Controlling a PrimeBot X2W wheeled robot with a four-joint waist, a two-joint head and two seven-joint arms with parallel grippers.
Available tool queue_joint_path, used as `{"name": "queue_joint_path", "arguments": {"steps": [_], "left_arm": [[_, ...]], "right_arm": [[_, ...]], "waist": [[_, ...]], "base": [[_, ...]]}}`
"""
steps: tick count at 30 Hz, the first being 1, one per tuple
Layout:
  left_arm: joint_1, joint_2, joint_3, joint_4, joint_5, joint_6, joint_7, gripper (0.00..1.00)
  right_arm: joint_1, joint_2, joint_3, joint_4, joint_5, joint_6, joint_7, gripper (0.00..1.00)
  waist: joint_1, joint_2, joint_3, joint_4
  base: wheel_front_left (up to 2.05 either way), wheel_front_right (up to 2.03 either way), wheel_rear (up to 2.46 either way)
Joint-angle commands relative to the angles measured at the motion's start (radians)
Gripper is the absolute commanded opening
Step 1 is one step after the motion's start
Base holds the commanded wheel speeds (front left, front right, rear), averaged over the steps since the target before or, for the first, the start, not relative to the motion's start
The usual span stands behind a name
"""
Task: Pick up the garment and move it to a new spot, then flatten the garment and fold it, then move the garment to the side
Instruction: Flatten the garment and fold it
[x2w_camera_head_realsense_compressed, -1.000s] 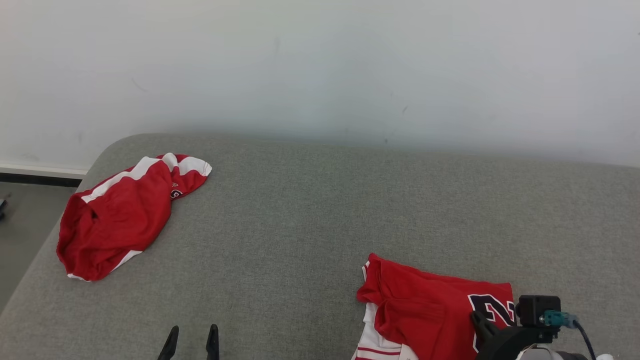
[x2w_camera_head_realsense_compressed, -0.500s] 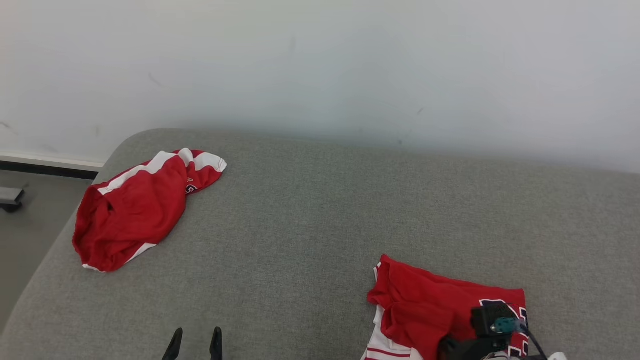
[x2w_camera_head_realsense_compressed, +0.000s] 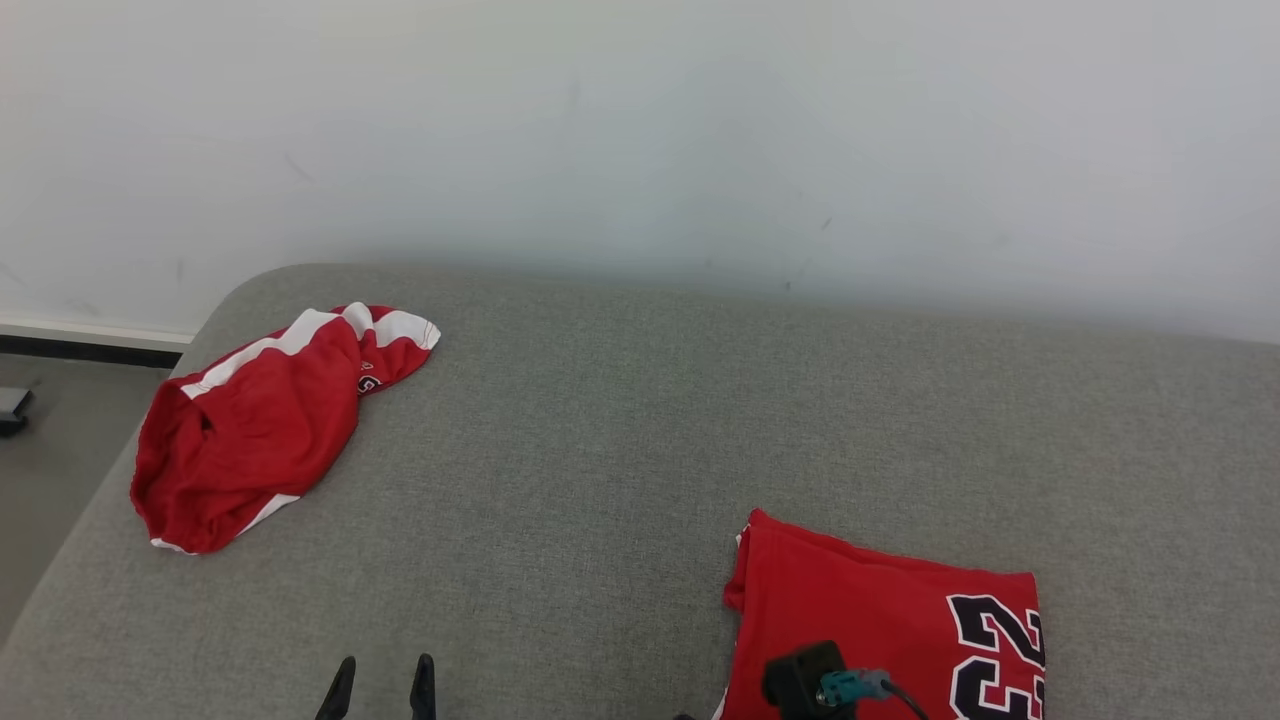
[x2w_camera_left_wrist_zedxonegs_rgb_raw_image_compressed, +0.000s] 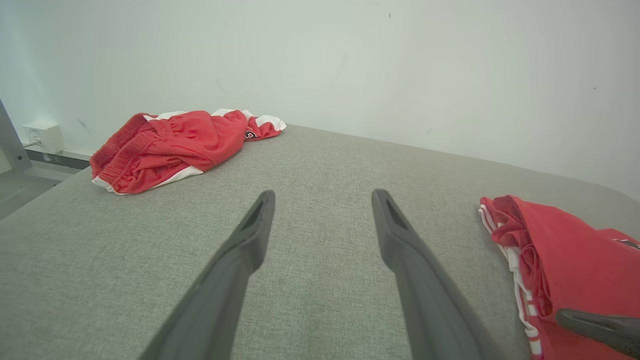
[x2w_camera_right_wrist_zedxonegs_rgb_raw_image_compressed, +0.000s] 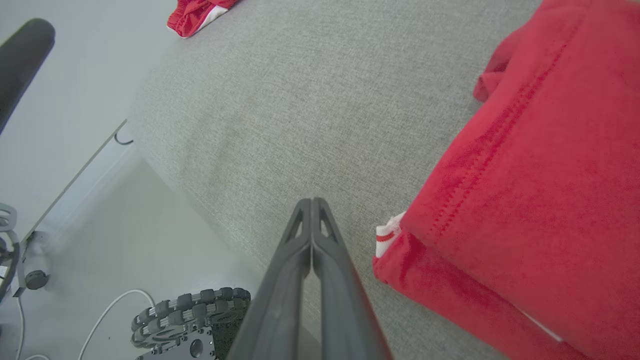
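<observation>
Red folded garment (x2w_camera_head_realsense_compressed: 860, 600) lies on a grey cushion (x2w_camera_head_realsense_compressed: 600, 450); left gripper (x2w_camera_left_wrist_zedxonegs_rgb_raw_image_compressed: 322, 194) spread apart, right gripper (x2w_camera_right_wrist_zedxonegs_rgb_raw_image_compressed: 311, 201) pinched together, seemingly empty.

jersey (x2w_camera_head_realsense_compressed: 870, 600): soft matt cloth, stitched hem | shorts (x2w_camera_head_realsense_compressed: 250, 430): matt textured cloth | cushion (x2w_camera_head_realsense_compressed: 600, 420): coarse woven cloth | fingers (x2w_camera_left_wrist_zedxonegs_rgb_raw_image_compressed: 400, 250): matt plastic | wall (x2w_camera_head_realsense_compressed: 640, 130): smooth, matt

We see our right gripper (x2w_camera_right_wrist_zedxonegs_rgb_raw_image_compressed: 311, 201) with its two dark fingers pressed flat together, nothing between them, tips over the bare grey cushion (x2w_camera_right_wrist_zedxonegs_rgb_raw_image_compressed: 300, 100) close to the cushion's edge. Just beside the fingers, but apart from them, lies the folded red garment (x2w_camera_right_wrist_zedxonegs_rgb_raw_image_compressed: 525, 200), with a white striped trim peeking from its lower layer. Another red piece of clothing (x2w_camera_right_wrist_zedxonegs_rgb_raw_image_compressed: 200, 11) sits farther along the same edge. Beyond that edge, on the pale floor (x2w_camera_right_wrist_zedxonegs_rgb_raw_image_compressed: 150, 225), stands a roller wheel (x2w_camera_right_wrist_zedxonegs_rgb_raw_image_compressed: 192, 305).
</observation>
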Motion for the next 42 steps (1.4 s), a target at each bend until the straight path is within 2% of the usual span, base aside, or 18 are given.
{"name": "queue_joint_path", "arguments": {"steps": [1,3,4,5,9,14,15,22,27,33,42], "left_arm": [[-0.001,-0.002,0.000,-0.002,-0.003,0.005,-0.003,1.00],[-0.002,-0.002,0.001,-0.001,-0.003,0.005,-0.003,1.00],[-0.001,-0.002,0.002,-0.002,-0.004,0.006,-0.003,1.00],[0.001,-0.002,0.003,-0.002,-0.003,0.006,-0.003,1.00],[0.008,-0.002,0.010,-0.006,-0.005,0.008,-0.003,1.00],[0.023,-0.002,0.030,-0.014,-0.013,0.018,-0.003,1.00],[0.023,-0.002,0.030,-0.014,-0.013,0.018,-0.003,1.00],[0.014,-0.002,0.049,-0.019,-0.008,0.024,-0.003,1.00],[0.006,-0.002,0.059,-0.014,-0.005,0.026,-0.003,1.00],[-0.002,-0.002,0.078,0.001,0.007,0.020,-0.003,1.00],[-0.044,-0.001,0.115,0.062,0.036,0.008,-0.003,1.00]], "right_arm": [[-0.018,0.000,0.008,-0.019,0.011,-0.002,-0.010,0.00],[-0.025,-0.001,0.007,-0.033,0.009,-0.002,-0.020,0.00],[-0.029,-0.001,-0.001,-0.041,0.001,-0.002,-0.027,0.41],[-0.030,-0.001,-0.013,-0.049,-0.007,-0.002,-0.036,1.00],[-0.014,-0.004,-0.087,-0.082,-0.053,-0.002,-0.081,1.00],[0.019,-0.001,-0.220,-0.131,-0.109,-0.002,-0.187,1.00],[0.019,-0.001,-0.220,-0.131,-0.109,-0.002,-0.187,1.00],[0.045,-0.001,-0.400,-0.164,-0.224,-0.002,-0.328,1.00],[0.062,0.000,-0.488,-0.170,-0.265,-0.002,-0.401,1.00],[0.069,-0.036,-0.531,-0.133,-0.277,-0.002,-0.453,1.00],[0.058,-0.097,-0.503,-0.056,-0.255,-0.002,-0.506,1.00]], "waist": [[0.0000,0.0000,0.003,-0.008],[0.0000,0.0000,0.003,-0.013],[0.0000,0.0000,0.003,-0.016],[0.0000,0.0000,0.002,-0.019],[0.0000,0.0000,-0.001,-0.032],[0.0000,0.0000,-0.012,-0.064],[0.0000,0.0000,-0.012,-0.064],[0.0000,0.0000,-0.022,-0.111],[0.0000,0.0000,-0.026,-0.146],[0.0000,0.0000,-0.031,-0.185],[0.0000,0.0000,-0.040,-0.217]], "base": [[0.00,0.00,0.00],[0.00,0.00,0.00],[0.00,0.00,0.00],[0.00,0.00,0.00],[0.00,0.00,0.00],[0.00,0.00,0.00],[0.00,0.00,0.00],[0.00,0.00,0.00],[0.00,0.00,0.00],[0.00,0.00,0.00],[0.00,0.00,0.00]]}}
